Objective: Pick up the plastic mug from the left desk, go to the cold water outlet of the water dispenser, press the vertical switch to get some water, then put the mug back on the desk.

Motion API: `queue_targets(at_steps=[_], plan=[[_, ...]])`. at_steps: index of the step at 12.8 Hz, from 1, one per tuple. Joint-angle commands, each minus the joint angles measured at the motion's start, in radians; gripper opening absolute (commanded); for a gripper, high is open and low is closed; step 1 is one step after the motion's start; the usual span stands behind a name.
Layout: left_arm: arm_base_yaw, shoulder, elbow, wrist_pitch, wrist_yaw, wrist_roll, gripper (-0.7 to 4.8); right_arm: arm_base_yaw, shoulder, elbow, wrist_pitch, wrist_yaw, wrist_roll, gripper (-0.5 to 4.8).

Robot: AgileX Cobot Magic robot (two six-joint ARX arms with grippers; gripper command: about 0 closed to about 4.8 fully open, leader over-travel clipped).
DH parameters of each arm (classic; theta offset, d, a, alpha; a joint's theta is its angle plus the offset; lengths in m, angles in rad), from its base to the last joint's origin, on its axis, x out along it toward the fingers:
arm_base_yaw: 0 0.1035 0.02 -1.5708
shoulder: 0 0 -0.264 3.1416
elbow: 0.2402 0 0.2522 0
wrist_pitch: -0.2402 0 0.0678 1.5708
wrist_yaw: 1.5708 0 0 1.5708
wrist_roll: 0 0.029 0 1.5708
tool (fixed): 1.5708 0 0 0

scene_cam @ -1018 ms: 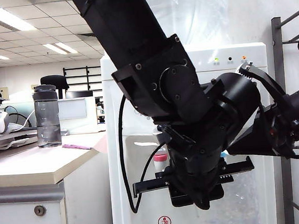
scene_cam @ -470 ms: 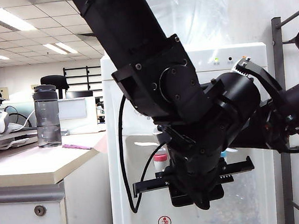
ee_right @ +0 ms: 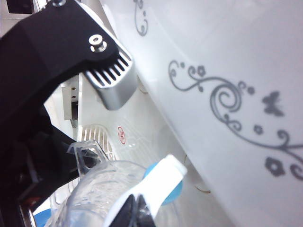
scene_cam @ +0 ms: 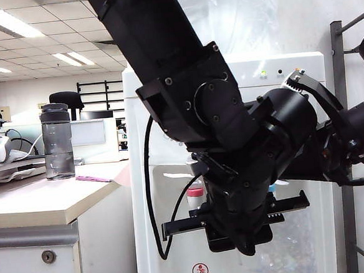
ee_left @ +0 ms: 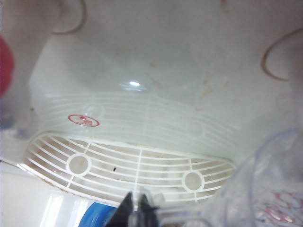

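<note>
In the exterior view, your left arm (scene_cam: 184,80) crosses in front of the water dispenser (scene_cam: 290,73), and its left hand (scene_cam: 239,232) hangs low in the tap recess. The red-collared tap (scene_cam: 195,195) sits just beside that hand, on the side toward the tabletop (scene_cam: 43,205). A grey bottle (scene_cam: 57,142) stands on the tabletop, well apart from both hands. Your right arm (scene_cam: 351,140) reaches in from the other side, and its hand is hidden behind the left arm.

In the left wrist view, the left hand (ee_left: 137,210) is clenched on the thin clear handle of the plastic mug (ee_left: 270,189). The mug's body sits just beside the fingertips. The white drip grille (ee_left: 128,163) lies beyond them.

In the right wrist view, the right hand (ee_right: 135,213) has its dark fingertips right at the vertical switch (ee_right: 163,177), apparently touching it. That hand is clenched. The cold water outlet (ee_right: 165,194) shows its blue collar just behind the lever. The mug's rim lies directly beneath this hand, with the left hand grasping the handle beside it.
</note>
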Motion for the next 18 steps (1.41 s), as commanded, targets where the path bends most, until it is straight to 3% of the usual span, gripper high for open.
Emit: queue_targets(at_steps=[1, 18], plan=[[-0.004, -0.008, 0.006, 0.013, -0.006, 0.0, -0.06, 0.001, 0.002, 0.002, -0.052, 0.011, 0.005, -0.01], [-0.004, -0.008, 0.006, 0.013, -0.006, 0.0, -0.06, 0.001, 0.002, 0.002, -0.081, 0.011, 0.005, -0.01]])
